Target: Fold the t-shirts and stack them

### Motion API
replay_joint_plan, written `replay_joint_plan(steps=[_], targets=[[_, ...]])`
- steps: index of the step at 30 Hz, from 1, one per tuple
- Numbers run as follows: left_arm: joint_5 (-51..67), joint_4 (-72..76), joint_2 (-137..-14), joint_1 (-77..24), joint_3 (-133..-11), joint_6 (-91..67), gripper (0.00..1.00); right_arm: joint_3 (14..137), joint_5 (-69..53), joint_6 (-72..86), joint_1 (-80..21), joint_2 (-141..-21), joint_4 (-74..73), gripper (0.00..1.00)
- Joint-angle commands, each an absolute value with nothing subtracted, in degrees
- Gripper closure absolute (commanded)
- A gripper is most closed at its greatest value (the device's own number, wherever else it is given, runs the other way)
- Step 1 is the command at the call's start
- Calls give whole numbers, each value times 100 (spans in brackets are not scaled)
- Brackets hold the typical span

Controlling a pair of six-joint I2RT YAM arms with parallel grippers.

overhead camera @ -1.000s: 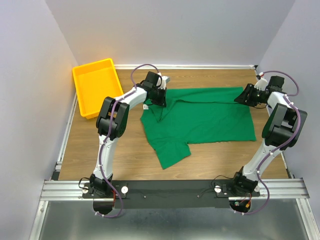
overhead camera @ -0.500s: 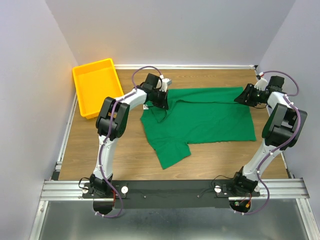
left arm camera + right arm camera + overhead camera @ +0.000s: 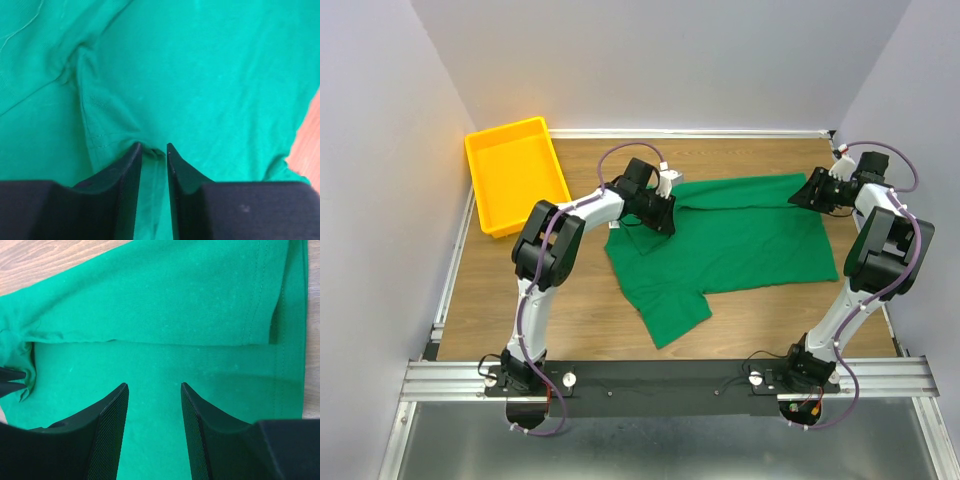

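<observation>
Green t-shirt lies spread on the table, near sleeve flopped toward my bases, far edge turned over in a strip. My left claw sits low at the collar end, jaws a narrow slit apart. A cloth pucker sits right at the tips but doesn't look clamped. My right claw hovers over the hem end, jaws about half apart, holding nothing. Step reads as early folding. Next move needs a pinch at both ends, then an even fold. Yellow tray is far left, likely the stacking spot.
</observation>
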State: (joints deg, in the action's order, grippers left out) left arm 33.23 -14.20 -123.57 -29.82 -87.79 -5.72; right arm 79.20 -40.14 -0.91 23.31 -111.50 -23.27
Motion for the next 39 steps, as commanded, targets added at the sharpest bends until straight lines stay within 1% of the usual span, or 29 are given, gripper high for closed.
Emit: replay_joint_plan(steps=[1,10,11,15,18,19,20,22,23,25,26,31,39], targets=[[3786,-1204,-12093,-3032,-8754,-422,64,7813,-4140,-70,2347,-10951,-2373,46],[4289,-1143,-12463,-3532,-9123,-457,61,7770,-4087,-70,2347,-10907,-2373,46],[4315,-1134,-12437,-3559,-9175,-457,59,7770,-4078,-79,2347,-10899,-2373,46],[4412,-1046,-12252,-3604,-9237,-361,58,7752,-4078,-79,2347,-10890,-2382,46],[3624,-750,-11761,-3551,-8984,-438,58,7743,-4070,-79,2347,-10881,-2373,46],[2890,-608,-11603,-3499,-8835,-553,58,7743,-4078,-88,2347,-10872,-2382,46],[2570,-476,-11332,-3315,-8546,-910,54,7726,-4069,-88,2347,-10855,-2382,46],[1911,-352,-11172,-3060,-8350,-1325,54,7699,-4069,-97,2347,-10854,-2373,46],[1829,-343,-11066,-2815,-8158,-1606,50,7682,-4087,-97,2347,-10846,-2373,46],[1663,-211,-10960,-2681,-7973,-1783,48,7664,-4087,-97,2347,-10863,-2373,46],[1644,-194,-10925,-2628,-7902,-1828,47,7664,-4087,-97,2347,-10863,-2382,46],[1933,-588,-11267,-2593,-8147,-1802,47,7673,-4104,-79,2347,-10872,-2373,46],[2592,-659,-11733,-2619,-8384,-1819,48,7629,-4078,-88,2338,-10819,-2373,46]])
